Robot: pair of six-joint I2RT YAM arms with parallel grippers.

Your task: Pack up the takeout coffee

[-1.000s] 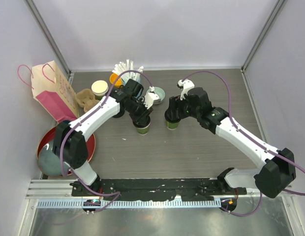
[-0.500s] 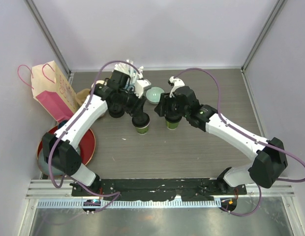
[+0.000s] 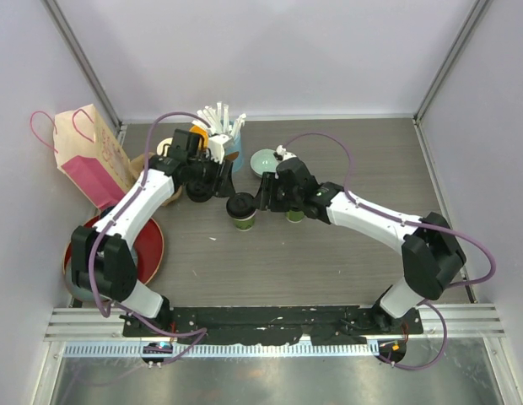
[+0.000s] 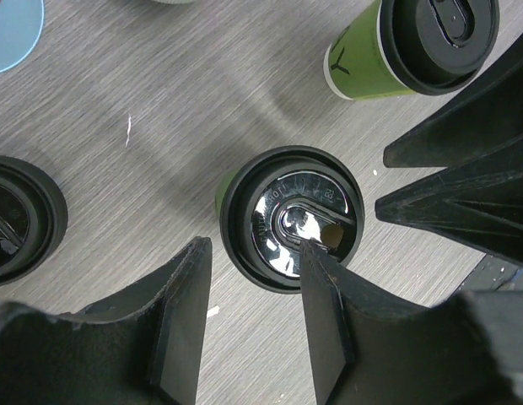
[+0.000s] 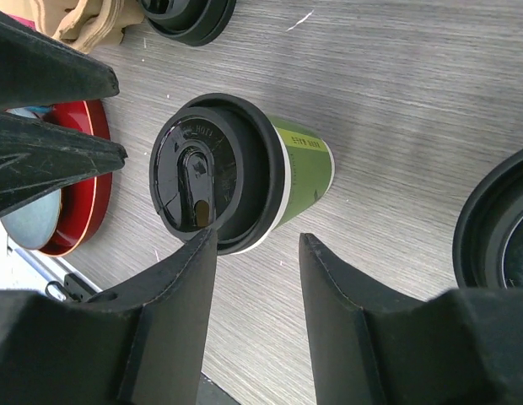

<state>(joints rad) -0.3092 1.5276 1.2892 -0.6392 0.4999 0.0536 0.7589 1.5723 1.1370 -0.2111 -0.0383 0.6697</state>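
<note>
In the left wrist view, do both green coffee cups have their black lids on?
Yes, the middle cup and the upper-right cup each carry a black lid on top.

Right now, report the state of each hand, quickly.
Left hand: open, holding nothing.
Right hand: open, holding nothing.

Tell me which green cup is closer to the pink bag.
The left cup, its black lid fully showing overhead; the other cup stands farther right, mostly hidden beneath the right arm.
</note>
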